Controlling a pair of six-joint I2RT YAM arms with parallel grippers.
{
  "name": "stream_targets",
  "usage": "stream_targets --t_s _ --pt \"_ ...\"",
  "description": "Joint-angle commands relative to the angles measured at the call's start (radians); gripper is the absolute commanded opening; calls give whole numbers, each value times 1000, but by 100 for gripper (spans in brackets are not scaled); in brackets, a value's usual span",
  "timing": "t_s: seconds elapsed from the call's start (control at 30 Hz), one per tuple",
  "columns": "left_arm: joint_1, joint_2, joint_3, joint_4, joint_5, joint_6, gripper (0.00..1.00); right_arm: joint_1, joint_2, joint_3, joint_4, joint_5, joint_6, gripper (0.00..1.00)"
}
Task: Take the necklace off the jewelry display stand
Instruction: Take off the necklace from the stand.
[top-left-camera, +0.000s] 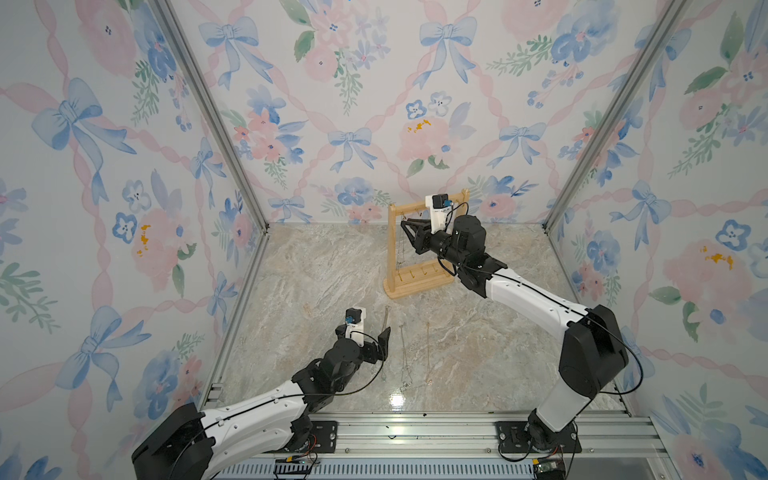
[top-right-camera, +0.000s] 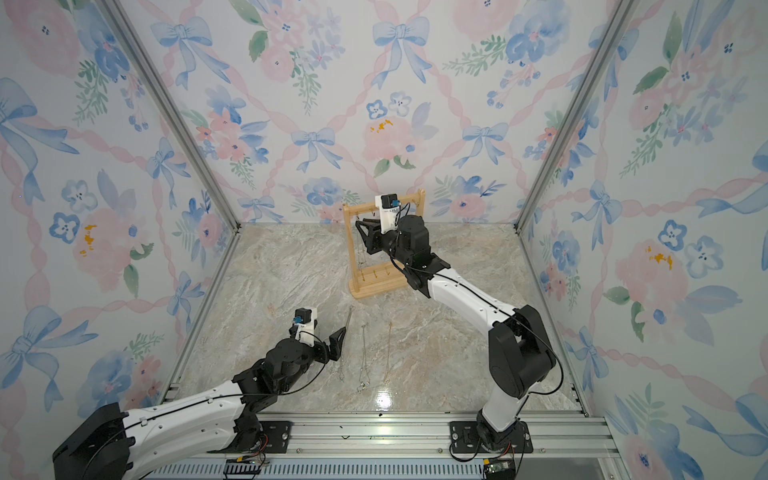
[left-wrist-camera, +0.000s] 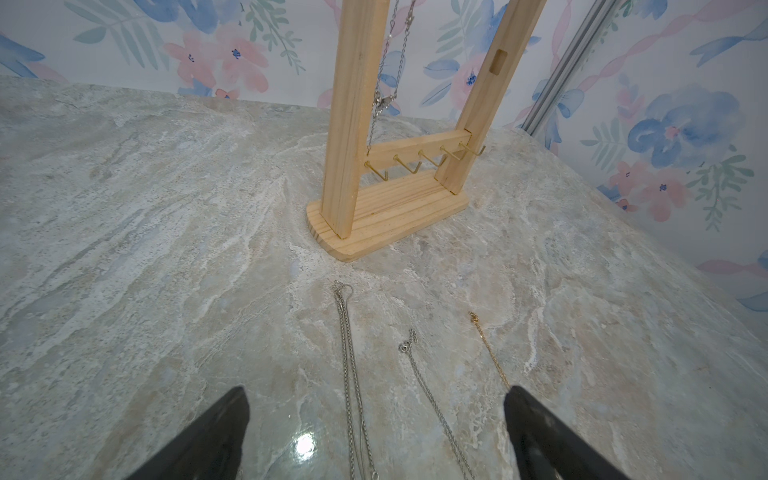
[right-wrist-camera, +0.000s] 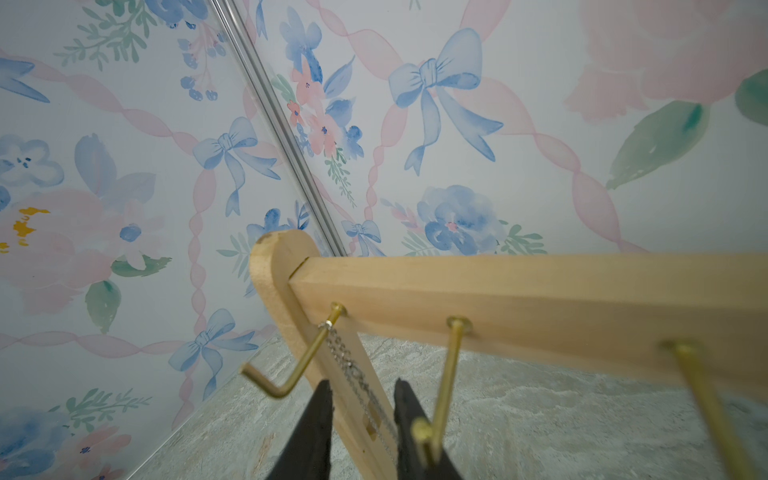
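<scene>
The jewelry display stand (top-left-camera: 415, 286) (top-right-camera: 374, 286) (left-wrist-camera: 386, 216) is a light wooden frame at the back of the marble table. A thin silver necklace (right-wrist-camera: 345, 357) (left-wrist-camera: 384, 83) hangs from the end gold hook (right-wrist-camera: 316, 353) of its top bar, beside the post. My right gripper (top-left-camera: 409, 232) (top-right-camera: 361, 232) (right-wrist-camera: 363, 386) is up at the top bar. Its black fingers stand a narrow gap apart on either side of the hanging chain, and no pinch on it shows. My left gripper (top-left-camera: 385, 343) (top-right-camera: 338, 340) (left-wrist-camera: 376, 392) is wide open and empty, low over the table near the front.
Three loose chains lie side by side on the table in front of the left gripper: a double silver chain (left-wrist-camera: 351, 374), a fine silver chain (left-wrist-camera: 432, 395) and a gold chain (left-wrist-camera: 490, 353). More gold hooks (right-wrist-camera: 453, 365) stick out next to the right fingers. Floral walls enclose the table.
</scene>
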Motion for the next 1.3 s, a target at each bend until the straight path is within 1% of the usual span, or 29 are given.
stream_targets --t_s 0.0,0.17,0.47,0.73,0.8,0.93,1.27 --pt "8 4 0 14 10 -7 98 4 28 45 -11 -20 5 28" --pt "7 3 -2 15 12 -5 98 4 45 64 -11 -21 5 26" --pt "7 12 0 15 13 -6 98 3 46 65 -11 -29 7 16" --pt "8 14 1 15 12 -6 98 4 29 54 -14 -32 9 4" --pt "7 15 1 15 14 -6 98 4 21 50 -16 -32 11 2" --pt "7 18 1 15 13 -5 98 4 3 44 -23 -33 9 0" --pt "7 20 3 15 12 -5 98 18 -45 38 -61 -43 -3 0"
